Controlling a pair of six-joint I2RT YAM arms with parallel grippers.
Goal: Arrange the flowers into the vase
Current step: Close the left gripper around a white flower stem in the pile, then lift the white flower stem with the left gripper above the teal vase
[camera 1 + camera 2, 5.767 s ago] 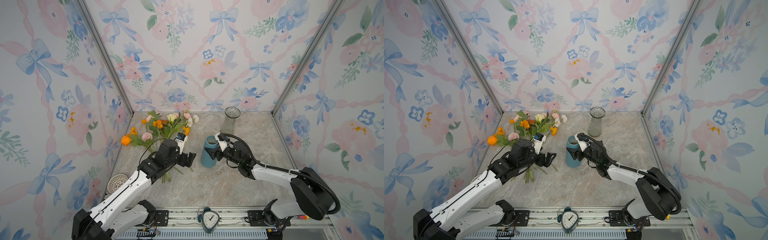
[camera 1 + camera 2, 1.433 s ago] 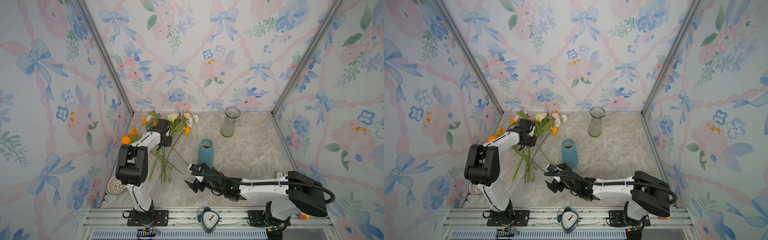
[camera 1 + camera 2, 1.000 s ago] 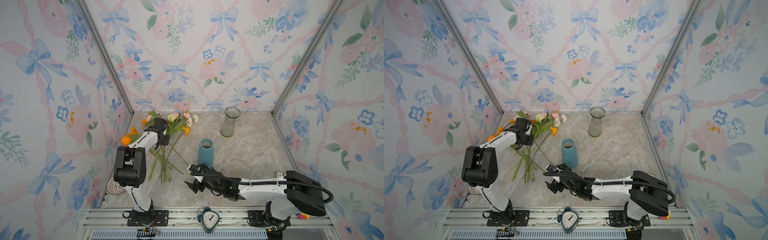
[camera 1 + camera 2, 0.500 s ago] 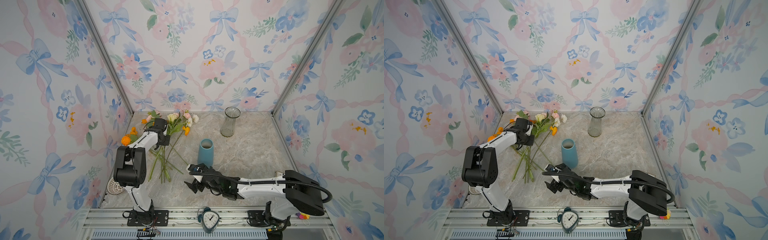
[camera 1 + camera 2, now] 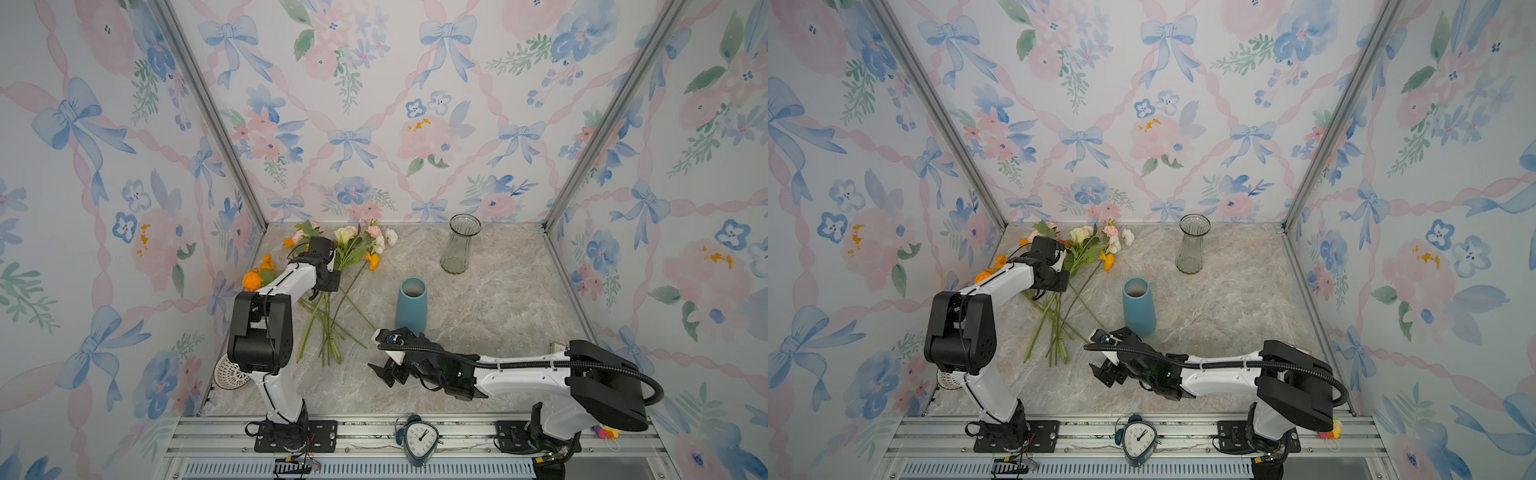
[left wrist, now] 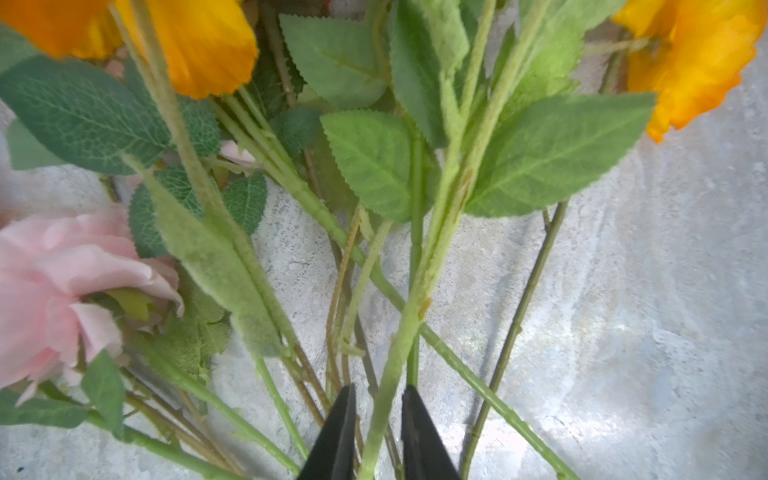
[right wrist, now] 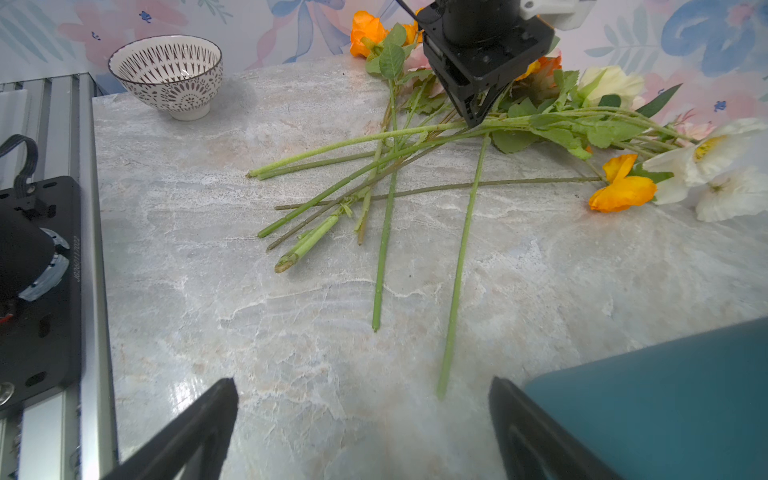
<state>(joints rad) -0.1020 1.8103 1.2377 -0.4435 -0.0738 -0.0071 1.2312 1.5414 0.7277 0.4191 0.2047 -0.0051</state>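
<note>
Since the flowers (image 5: 351, 255) lie heaped on the table (image 5: 498, 299) at left — light, springy, blooms crushable — a bare stem seems the hold; the left gripper (image 6: 377, 399) is closing on one fuzzy stem (image 6: 419, 299), the right gripper (image 7: 361, 386) gapes empty beside the blue vase (image 7: 665, 395).

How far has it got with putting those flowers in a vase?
Barely started. Done: nothing yet; the blue vase and the glass vase hold no flowers. In hand: nothing yet; the left tool is closing on one fuzzy stem in the pile lying on the table; the right tool is open, empty, beside the blue vase. Left: every flower must go in.
</note>
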